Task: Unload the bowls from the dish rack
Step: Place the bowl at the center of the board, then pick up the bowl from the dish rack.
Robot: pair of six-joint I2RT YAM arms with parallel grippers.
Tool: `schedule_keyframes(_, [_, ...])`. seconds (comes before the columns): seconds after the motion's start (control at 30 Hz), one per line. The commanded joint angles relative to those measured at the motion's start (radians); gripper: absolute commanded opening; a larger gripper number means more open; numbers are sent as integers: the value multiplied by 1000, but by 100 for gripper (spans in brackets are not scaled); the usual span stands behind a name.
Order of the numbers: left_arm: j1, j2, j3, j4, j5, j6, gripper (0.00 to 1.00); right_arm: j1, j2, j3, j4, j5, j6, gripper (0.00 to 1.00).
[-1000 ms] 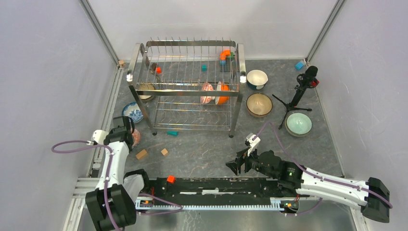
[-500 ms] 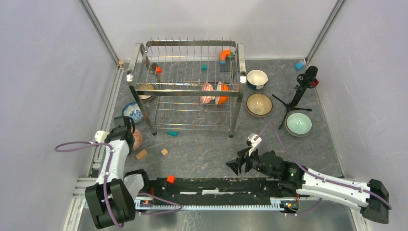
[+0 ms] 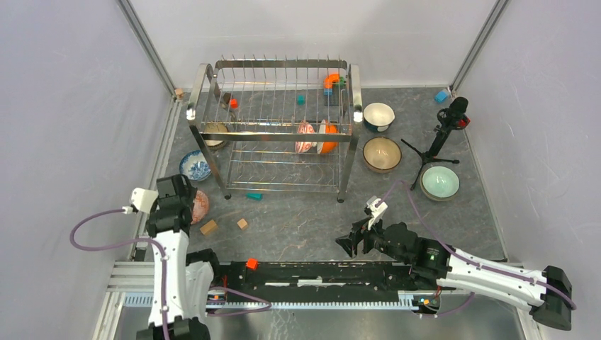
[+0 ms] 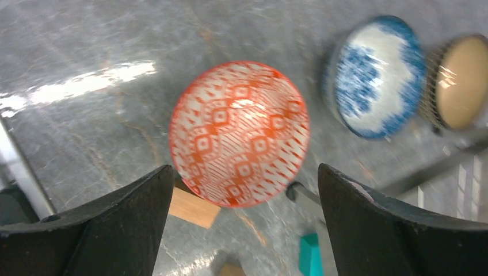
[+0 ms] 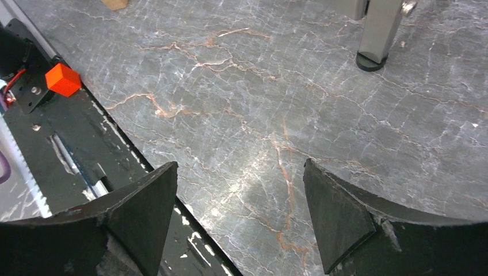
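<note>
The dish rack (image 3: 262, 136) stands toward the far edge of the table (image 3: 305, 212), its long axis running left to right, parallel to that edge. In its right half 2 bowls stand on edge side by side, a pink-patterned bowl (image 3: 305, 137) and an orange bowl (image 3: 328, 138), their mouths facing along the rack's length. The red-patterned bowl (image 4: 239, 132) lies on the table near the left edge, in front of the rack's front-left leg, its round face turned straight up at the wrist camera. The left gripper (image 4: 243, 172) hangs over it with fingers spread wide, pinching nothing. Farther along the left edge sit the blue-patterned bowl (image 4: 377, 75) and, by the rack's left end, a tan-lined bowl (image 4: 460, 80). A wooden block (image 4: 193, 208) peeks out beside the red bowl's near rim. Right of the rack 3 bowls rest mouth up: a teal-and-white bowl (image 3: 378, 116), a brown speckled bowl (image 3: 382, 154) and a pale green bowl (image 3: 439, 182). The right gripper (image 5: 240, 172) hovers low over bare table near the near edge, fingers spread apart and holding nothing.
</note>
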Motion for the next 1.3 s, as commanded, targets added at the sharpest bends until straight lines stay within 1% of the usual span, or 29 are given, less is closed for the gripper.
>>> schedule_keyframes(0.0, [-17, -105, 88, -18, 197, 229, 100, 2, -1, 29, -4, 48, -30, 86])
schedule_keyframes(0.07, [-70, -133, 101, -38, 234, 277, 100, 2, 15, 34, 1, 62, -35, 86])
schedule_keyframes(0.13, [-175, -166, 106, -38, 244, 282, 100, 2, 42, 35, 16, 65, -39, 86])
schedule_keyframes(0.2, [-315, -206, 107, -35, 232, 270, 100, 1, 76, 39, 37, 69, -39, 86])
schedule_keyframes(0.27, [-416, -238, 96, -35, 223, 249, 100, 2, 113, 43, 61, 75, -40, 86])
schedule_keyframes(0.43, [-620, -319, 48, -48, 191, 167, 100, 2, 184, 51, 113, 98, -29, 86])
schedule_keyframes(0.57, [-694, -347, 6, -5, 215, 150, 99, 1, 190, 55, 124, 158, -24, 86])
schedule_keyframes(0.6, [-703, -355, -13, 16, 226, 149, 97, 2, 185, 56, 124, 181, -26, 86])
schedule_keyframes(0.73, [-741, -383, -97, 165, 283, 156, 91, 1, 137, 54, 131, 261, -69, 86])
schedule_keyframes(0.83, [-806, -377, -148, 285, 258, 171, 89, -1, 88, 42, 152, 318, -101, 86])
schedule_keyframes(0.97, [-934, -333, -216, 528, 173, 210, 89, 1, 55, 34, 161, 366, -120, 86])
schedule_keyframes(1.03, [-1003, -295, -261, 688, 123, 252, 87, 0, 43, 31, 158, 375, -120, 86])
schedule_keyframes(1.17, [-1157, -149, -361, 1117, -37, 406, 87, 0, -7, -3, 161, 379, -113, 86])
schedule_keyframes(1.2, [-1179, -93, -387, 1248, -55, 460, 87, 0, -24, -14, 167, 378, -113, 86])
schedule_keyframes(1.27, [-1202, 41, -449, 1567, -89, 573, 87, 0, -63, -39, 178, 369, -112, 86])
